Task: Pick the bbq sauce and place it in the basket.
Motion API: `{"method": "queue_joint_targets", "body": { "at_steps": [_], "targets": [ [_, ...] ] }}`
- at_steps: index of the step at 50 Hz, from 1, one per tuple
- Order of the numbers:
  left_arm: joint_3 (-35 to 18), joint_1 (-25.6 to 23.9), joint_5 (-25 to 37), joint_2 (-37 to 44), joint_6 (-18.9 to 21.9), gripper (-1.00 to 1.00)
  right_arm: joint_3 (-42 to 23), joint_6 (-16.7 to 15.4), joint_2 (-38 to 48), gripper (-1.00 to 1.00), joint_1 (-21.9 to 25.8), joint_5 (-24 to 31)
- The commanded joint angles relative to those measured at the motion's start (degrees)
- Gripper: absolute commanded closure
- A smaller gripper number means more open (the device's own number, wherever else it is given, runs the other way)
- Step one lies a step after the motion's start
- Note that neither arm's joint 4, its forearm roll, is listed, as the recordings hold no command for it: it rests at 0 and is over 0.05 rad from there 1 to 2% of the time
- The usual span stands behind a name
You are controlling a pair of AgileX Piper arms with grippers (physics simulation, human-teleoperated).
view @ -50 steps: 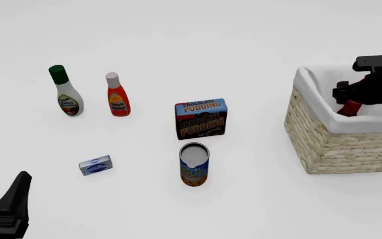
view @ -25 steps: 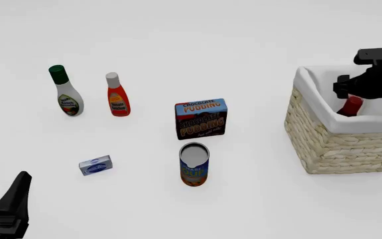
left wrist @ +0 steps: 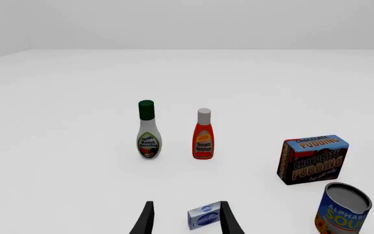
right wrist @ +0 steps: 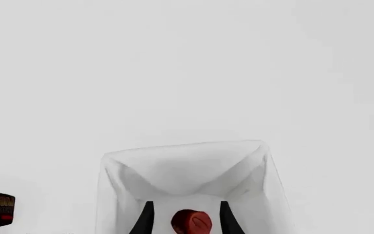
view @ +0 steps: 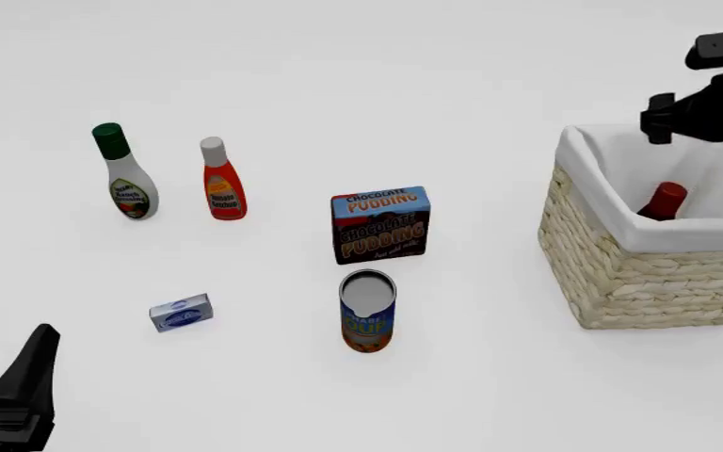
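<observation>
Sauce (view: pixel 665 200) released, upright in basket (view: pixel 625 268); right gripper (right wrist: pixel 185 218) lifted clear, jaws open; left gripper (left wrist: pixel 184 222) idle, jaws open.

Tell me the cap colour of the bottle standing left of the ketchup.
Green, on the white ranch bottle; clearest in the left wrist view.

The front camera is looking down and forward over the whole counter (view: pixel 488 56). The left wrist camera is sitting low, facing the ranch and ketchup bottles, which both are sharing. The right wrist camera is peering closely into the basket (right wrist: pixel 112 190).
</observation>
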Motion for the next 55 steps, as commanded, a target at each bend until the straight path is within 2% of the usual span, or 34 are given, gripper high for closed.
{"method": "queue_joint_targets", "body": {
  "at_steps": [1,19,32,55],
  "targets": [
    [0.0,0.0,0.0,0.0,0.0,-1.00,-2.8,-0.3,-3.2,-1.00,2.2,3.4],
    [0.0,0.0,0.0,0.0,0.0,-1.00,-6.1,-1.1,-7.7,-1.00,3.5,7.5],
    [0.0,0.0,0.0,0.0,0.0,-1.00,-8.9,-0.5,-11.5,-1.00,5.2,9.7],
    [0.0,0.0,0.0,0.0,0.0,-1.00,-8.9,0.2,-18.6,-1.00,6.4,10.8]
  ]
}}
